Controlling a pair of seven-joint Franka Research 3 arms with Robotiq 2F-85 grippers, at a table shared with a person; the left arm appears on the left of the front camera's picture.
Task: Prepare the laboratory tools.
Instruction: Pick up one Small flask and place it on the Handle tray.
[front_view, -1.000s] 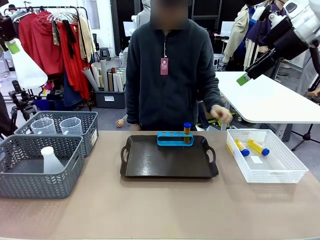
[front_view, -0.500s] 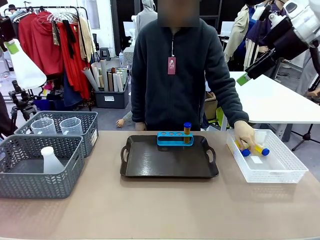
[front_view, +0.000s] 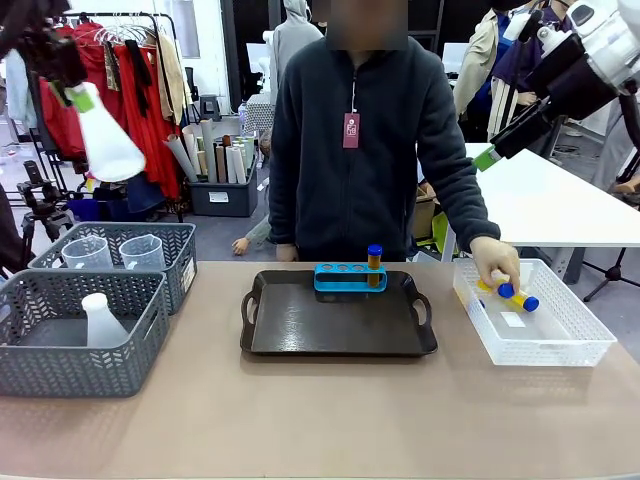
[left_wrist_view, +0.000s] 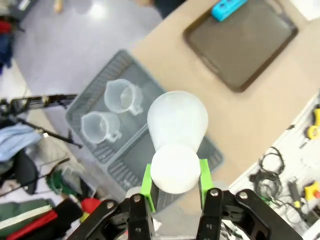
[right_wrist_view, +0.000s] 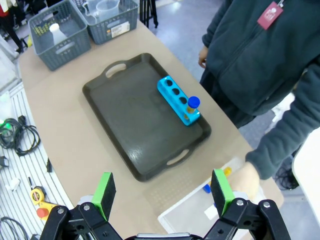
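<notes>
Two pads of the left gripper (left_wrist_view: 175, 179) are clamped on the neck of the conical flask (left_wrist_view: 177, 117). The flask is held high over the table's left side, body downward and tilted, well above the grey baskets (front_view: 70, 365). A second flask (front_view: 100, 322) is seen in the near basket, and two measuring beakers (front_view: 142, 252) in the far one.

The right gripper (right_wrist_view: 162, 192) is parked high on the right with jaws wide apart and nothing between them.

The tray (front_view: 338, 325) is set mid-table, with the blue rack (front_view: 350, 277) at its far edge and one amber tube (front_view: 374, 258) seated in the rightmost hole. The person's hand (front_view: 495, 262) is placed on the loose tubes (front_view: 518, 298) in the white mesh basket (front_view: 560, 345).

Step judged: flask in transit to the tray, rack being filled by the person. Next move, as judged: the flask is to be carried right, righted, lowered base-first onto bare tray in front of the rack, then released. Clearance from the rack and the person's hand is needed.
</notes>
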